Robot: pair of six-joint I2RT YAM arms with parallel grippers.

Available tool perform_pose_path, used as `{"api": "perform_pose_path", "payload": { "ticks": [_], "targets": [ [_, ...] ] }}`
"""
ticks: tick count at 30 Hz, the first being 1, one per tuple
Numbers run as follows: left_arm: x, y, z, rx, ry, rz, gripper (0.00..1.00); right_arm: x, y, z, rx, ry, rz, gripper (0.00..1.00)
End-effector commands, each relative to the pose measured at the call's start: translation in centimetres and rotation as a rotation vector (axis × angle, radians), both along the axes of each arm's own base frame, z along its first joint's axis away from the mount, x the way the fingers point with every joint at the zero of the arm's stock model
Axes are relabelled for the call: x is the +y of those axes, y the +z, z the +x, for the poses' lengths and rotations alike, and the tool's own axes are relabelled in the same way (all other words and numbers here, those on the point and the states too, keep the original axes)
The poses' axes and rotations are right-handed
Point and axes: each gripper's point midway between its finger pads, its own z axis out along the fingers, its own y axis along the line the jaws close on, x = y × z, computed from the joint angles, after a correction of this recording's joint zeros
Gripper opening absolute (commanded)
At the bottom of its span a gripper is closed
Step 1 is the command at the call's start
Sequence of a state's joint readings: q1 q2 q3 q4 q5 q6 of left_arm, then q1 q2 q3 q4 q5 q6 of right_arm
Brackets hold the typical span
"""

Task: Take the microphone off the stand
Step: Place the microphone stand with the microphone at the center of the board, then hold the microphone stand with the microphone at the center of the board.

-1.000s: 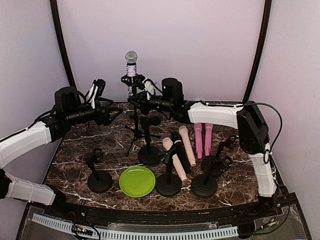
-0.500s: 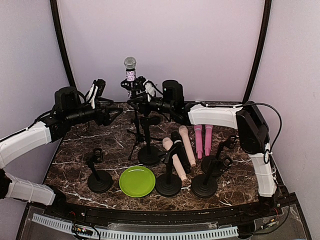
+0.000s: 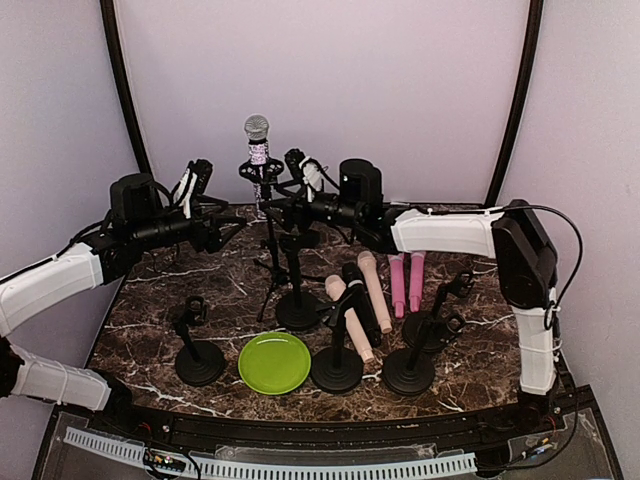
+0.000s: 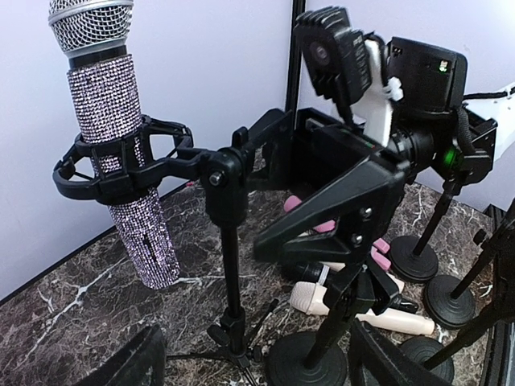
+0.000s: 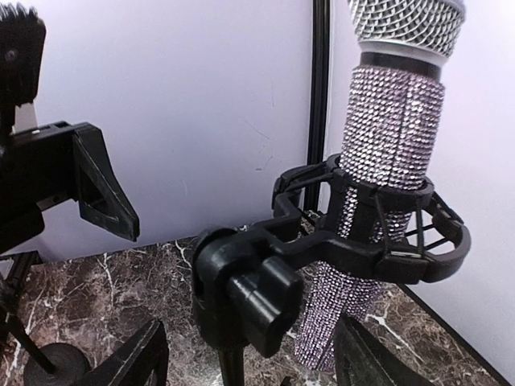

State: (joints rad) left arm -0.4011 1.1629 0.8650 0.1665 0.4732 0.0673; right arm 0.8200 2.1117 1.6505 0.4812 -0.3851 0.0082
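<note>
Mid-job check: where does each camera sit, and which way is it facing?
Top external: above and behind the arm bases, looking down over the table; both arms show, left end effector and right end effector either side of the glitter microphone.
Left wrist: on the left arm, facing right at the microphone in its stand clip; left fingers at bottom.
Right wrist: on the right arm, facing left at that clip; right fingers at bottom.
Both wrist views share the clipped microphone.

A green plate (image 3: pixel 274 362) sits on the marble tabletop (image 3: pixel 150 310). Just left of it stands a short black stand (image 3: pixel 199 352); right of it, three similar stands (image 3: pixel 337 368). Beyond those lie beige microphones (image 3: pixel 372 292) and pink microphones (image 3: pixel 397 285).
</note>
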Motion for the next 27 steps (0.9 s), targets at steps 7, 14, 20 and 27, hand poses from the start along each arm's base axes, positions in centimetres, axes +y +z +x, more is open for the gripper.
{"api": "perform_pose_path", "payload": {
  "ticks": [7,14,20,27],
  "targets": [
    [-0.3,-2.7,1.1,-0.068,-0.036,0.091,0.76,-5.9,7.1,-2.2,-0.068,-0.042,0.178,0.8],
    [-1.0,-5.4,1.2,-0.154,-0.103,0.164,0.75,-10.2,9.3,-4.1,-0.053,-0.051,0.236,0.82],
    [-1.5,-6.8,1.6,-0.252,-0.136,0.205,0.81,-13.0,10.5,-7.3,-0.043,-0.021,0.247,0.84],
    [-2.3,-8.2,3.2,-0.262,-0.174,0.261,0.8,-16.4,10.4,-10.0,-0.008,-0.03,0.223,0.85]
  ]
}}
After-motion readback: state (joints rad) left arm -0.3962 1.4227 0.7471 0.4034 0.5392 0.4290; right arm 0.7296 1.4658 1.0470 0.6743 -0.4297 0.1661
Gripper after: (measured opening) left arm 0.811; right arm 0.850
